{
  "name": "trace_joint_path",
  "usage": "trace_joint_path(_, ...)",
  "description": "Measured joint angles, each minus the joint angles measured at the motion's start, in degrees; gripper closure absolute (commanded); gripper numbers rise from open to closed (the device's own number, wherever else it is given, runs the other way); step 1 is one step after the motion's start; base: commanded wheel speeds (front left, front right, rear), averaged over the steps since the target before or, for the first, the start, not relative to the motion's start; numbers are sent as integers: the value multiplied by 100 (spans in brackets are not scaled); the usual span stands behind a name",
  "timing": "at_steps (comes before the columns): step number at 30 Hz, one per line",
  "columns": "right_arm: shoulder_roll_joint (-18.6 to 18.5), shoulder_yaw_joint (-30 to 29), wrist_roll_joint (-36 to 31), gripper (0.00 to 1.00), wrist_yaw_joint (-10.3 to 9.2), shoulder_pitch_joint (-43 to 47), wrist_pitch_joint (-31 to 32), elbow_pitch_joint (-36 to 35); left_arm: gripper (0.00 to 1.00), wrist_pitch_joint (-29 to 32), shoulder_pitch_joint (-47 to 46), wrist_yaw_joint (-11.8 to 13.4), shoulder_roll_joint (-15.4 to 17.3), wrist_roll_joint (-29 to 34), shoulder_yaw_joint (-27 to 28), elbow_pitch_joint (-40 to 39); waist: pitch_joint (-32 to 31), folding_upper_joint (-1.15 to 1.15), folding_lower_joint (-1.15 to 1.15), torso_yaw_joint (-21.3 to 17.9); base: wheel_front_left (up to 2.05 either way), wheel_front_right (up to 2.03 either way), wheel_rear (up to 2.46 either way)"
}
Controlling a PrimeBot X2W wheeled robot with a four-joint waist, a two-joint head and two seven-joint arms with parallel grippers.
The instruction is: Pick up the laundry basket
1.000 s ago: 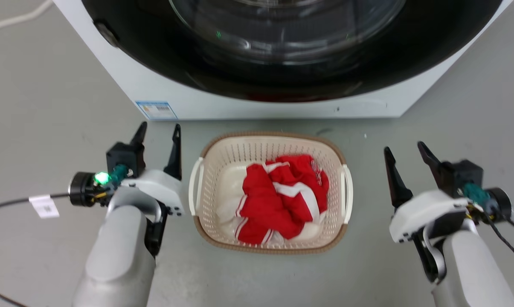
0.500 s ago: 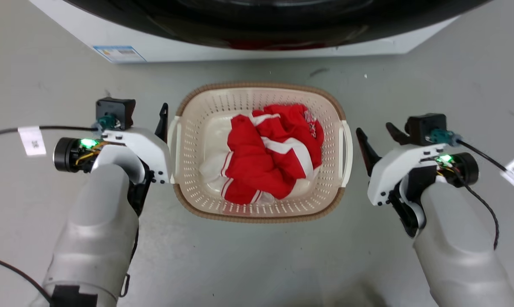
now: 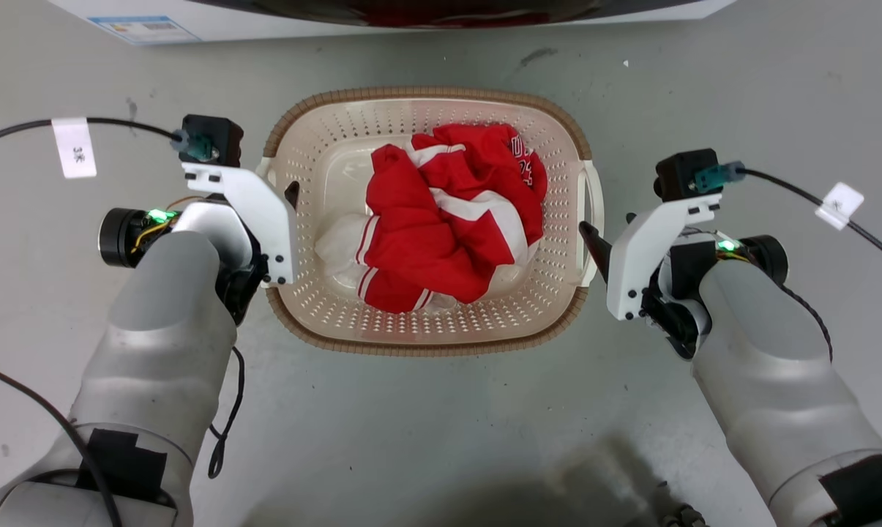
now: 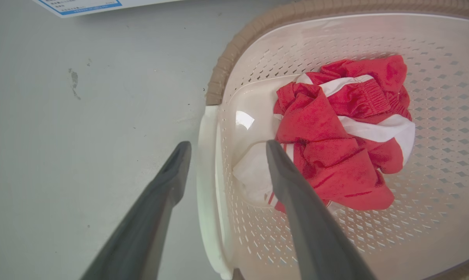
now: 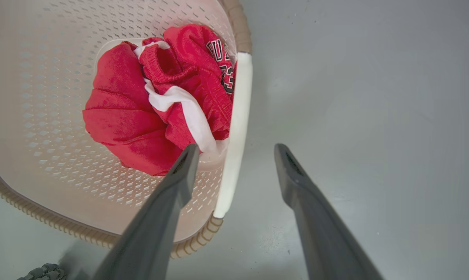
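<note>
Floor level: laundry basket sits on the grey floor, near the washing machine's white base and between the two arms. Red-and-white clothing is bunched inside.

The left gripper is spread wide — one finger over the floor, the other over the basket's interior, with the white left handle in the gap. The right gripper is likewise wide, straddling the right handle. Neither has closed on its handle. Whether any finger touches the plastic — cannot tell.
</note>
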Motion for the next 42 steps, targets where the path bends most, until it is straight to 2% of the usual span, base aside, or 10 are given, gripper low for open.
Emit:
trace_joint_path(10, 1, 742, 677, 0, 0, -515, 378, 448, 0, 1012, -215, -8, 354, -1131, -787, -236, 373, 0, 0, -38, 0, 0, 0)
trace_joint_path(17, 2, 1176, 1124, 0, 0, -677, 471, 625, 0, 1249, -269, -8, 505, -1638, -1132, -252, 581, 0, 0, -63, 0, 0, 0)
trace_joint_path(25, 2, 1545, 1482, 0, 0, -858, 401, 794, 0, 1266, -416, -8, 552, -1940, -1424, -175, 750, 0, 0, -36, 0, 0, 0)
trace_joint_path(26, 2, 1568, 1536, 14, 0, -866, 360, 824, 0, 1260, -420, -8, 552, -1975, -1459, -148, 754, 0, 0, -26, 0, 0, 0)
trace_joint_path(27, 2, 1601, 1570, 46, 0, -898, 339, 861, 53, 1280, -429, -8, 549, -2002, -1500, -130, 759, 0, 0, -15, 0, 0, 0)
trace_joint_path(28, 1, 1639, 1601, 64, 0, -941, 315, 880, 78, 1310, -449, -8, 539, -2054, -1533, -119, 764, 0, 0, -5, 0, 0, 0)
trace_joint_path(29, 0, 1667, 1630, 96, 0, -975, 309, 888, 100, 1332, -476, -8, 527, -2090, -1567, -115, 769, 0, -1, 6, 0, 0, 0)
trace_joint_path(30, 1, 1693, 1674, 100, 0, -989, 269, 899, 100, 1348, -498, -8, 514, -2134, -1601, -116, 773, 0, 0, 18, 0, 0, 0)
trace_joint_path(42, -31, 2034, 2063, 100, -14, -1012, 243, 1132, 100, 1649, -450, -7, 449, -2659, -2018, -92, 550, 0, -1, 82, 0, 0, 0)
